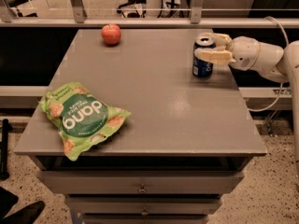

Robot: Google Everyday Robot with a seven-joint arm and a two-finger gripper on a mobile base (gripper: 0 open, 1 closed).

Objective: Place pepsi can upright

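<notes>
The pepsi can [202, 68] is standing upright toward the far right of the table [154, 101], close to the table's right edge, and its base is being judged to rest on the tabletop. It is being released near its top by the gripper [203, 45], which is being reached in from beyond the table's right side, one finger in front of the can and one behind it. The main risk is being placed at the release. If the fingers are being opened unevenly, or the arm is being drawn away before both are clear, the can is likely to be dragged or tipped, and so near the table's right edge it could be rolled off. The apple [111, 34] at the table's far side and the green chip bag [81, 118] at the table's near left are being seen well apart from the can, so no collision is being expected there.
</notes>
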